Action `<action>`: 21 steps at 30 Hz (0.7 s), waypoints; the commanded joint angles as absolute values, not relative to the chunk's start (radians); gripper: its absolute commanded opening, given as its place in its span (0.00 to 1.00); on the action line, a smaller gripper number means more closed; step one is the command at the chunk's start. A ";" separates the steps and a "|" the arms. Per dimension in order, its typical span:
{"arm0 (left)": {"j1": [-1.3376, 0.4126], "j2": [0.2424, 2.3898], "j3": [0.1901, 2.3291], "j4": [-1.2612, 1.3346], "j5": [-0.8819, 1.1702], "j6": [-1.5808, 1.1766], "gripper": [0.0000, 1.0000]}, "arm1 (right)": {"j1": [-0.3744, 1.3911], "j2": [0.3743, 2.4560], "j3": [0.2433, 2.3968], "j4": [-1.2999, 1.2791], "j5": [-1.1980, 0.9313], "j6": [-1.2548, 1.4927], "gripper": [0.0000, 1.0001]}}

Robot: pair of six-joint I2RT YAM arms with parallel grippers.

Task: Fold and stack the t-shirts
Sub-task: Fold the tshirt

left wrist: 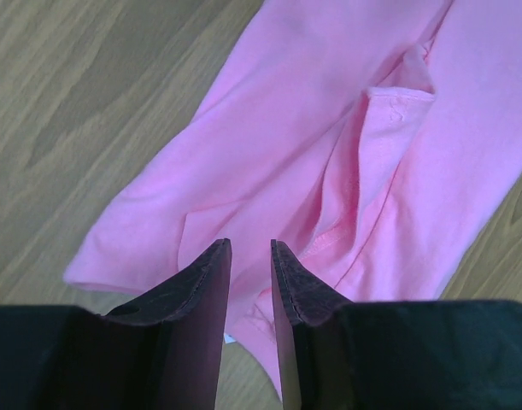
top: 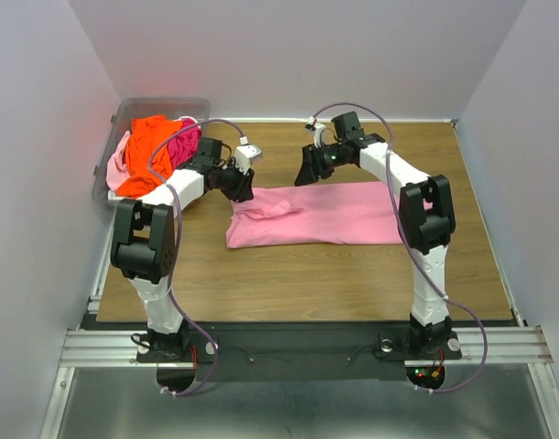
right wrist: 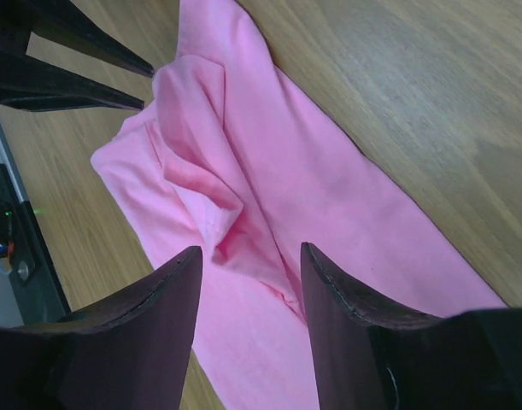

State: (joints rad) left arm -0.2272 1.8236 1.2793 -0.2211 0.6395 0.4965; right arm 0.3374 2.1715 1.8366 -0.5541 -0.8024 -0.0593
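Hovering my left gripper (left wrist: 250,245), jaws narrowly apart, and right gripper (right wrist: 250,249), jaws wider, both empty, over the lengthwise-folded light pink cotton t-shirt (top: 325,215); next fold likely needs end-corner grasps.

One light pink t-shirt (top: 325,215), three bunched t-shirts (top: 151,155), one bin (top: 165,105), two arms (top: 424,215).

Top view: you look down from above and behind arm bases, far off, whole counter (top: 352,274) in frame.
Left wrist view: you sit close over light pink t-shirt (left wrist: 312,171), left gripper (left wrist: 250,246) at bottom edge.
Right wrist view: equally close, right gripper (right wrist: 250,249) at bottom.
All three views share shirt's bunched end.
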 commanded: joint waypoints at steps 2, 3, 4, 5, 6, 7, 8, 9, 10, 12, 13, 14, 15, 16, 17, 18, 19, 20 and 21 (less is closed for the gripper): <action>-0.216 1.821 1.315 -0.204 0.621 0.400 0.37 | 0.387 2.215 1.893 -0.545 -0.836 -0.015 0.56; -0.215 1.822 1.316 -0.203 0.614 0.396 0.37 | 0.397 2.223 1.891 -0.545 -0.841 -0.020 0.56; -0.213 1.828 1.318 -0.202 0.611 0.384 0.37 | 0.400 2.226 1.888 -0.545 -0.841 -0.023 0.58; -0.212 1.829 1.319 -0.204 0.607 0.383 0.37 | 0.405 2.226 1.884 -0.545 -0.841 -0.025 0.59; -0.210 1.838 1.327 -0.207 0.604 0.374 0.37 | 0.410 2.227 1.882 -0.546 -0.845 -0.031 0.59; -0.209 1.842 1.330 -0.210 0.604 0.370 0.37 | 0.410 2.229 1.879 -0.546 -0.850 -0.031 0.59; -0.204 1.848 1.331 -0.215 0.604 0.361 0.37 | 0.417 2.229 1.875 -0.546 -0.853 -0.032 0.59; -0.204 1.851 1.339 -0.218 0.604 0.359 0.37 | 0.422 2.230 1.871 -0.549 -0.853 -0.035 0.59; -0.203 1.856 1.339 -0.219 0.604 0.357 0.37 | 0.425 2.232 1.868 -0.549 -0.850 -0.041 0.59; -0.201 1.858 1.345 -0.222 0.604 0.353 0.37 | 0.437 2.235 1.861 -0.551 -0.848 -0.049 0.59; -0.199 1.861 1.347 -0.224 0.603 0.351 0.37 | 0.440 2.235 1.859 -0.552 -0.848 -0.058 0.59; -0.198 1.859 1.348 -0.225 0.603 0.351 0.37 | 0.442 2.237 1.855 -0.554 -0.851 -0.061 0.58; -0.198 1.859 1.348 -0.225 0.601 0.348 0.37 | 0.445 2.237 1.849 -0.554 -0.856 -0.063 0.57; -0.196 1.861 1.351 -0.227 0.598 0.350 0.37 | 0.449 2.235 1.847 -0.555 -0.854 -0.070 0.56; -0.195 1.861 1.351 -0.230 0.597 0.350 0.37 | 0.452 2.237 1.845 -0.558 -0.856 -0.074 0.56; -0.192 1.862 1.353 -0.230 0.595 0.351 0.37 | 0.457 2.240 1.841 -0.560 -0.842 -0.074 0.56; -0.192 1.861 1.354 -0.230 0.595 0.350 0.37 | 0.459 2.241 1.838 -0.560 -0.836 -0.077 0.56; -0.190 1.861 1.356 -0.233 0.595 0.350 0.37 | 0.460 2.243 1.836 -0.561 -0.835 -0.081 0.56; -0.190 1.861 1.358 -0.236 0.595 0.348 0.37 | 0.460 2.243 1.832 -0.561 -0.830 -0.084 0.56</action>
State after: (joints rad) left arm -0.1982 1.8748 1.3117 -0.2295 0.5915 0.3576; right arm 0.4477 2.2395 1.8492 -0.5644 -0.8268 -0.0582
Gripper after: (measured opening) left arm 0.371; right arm 0.564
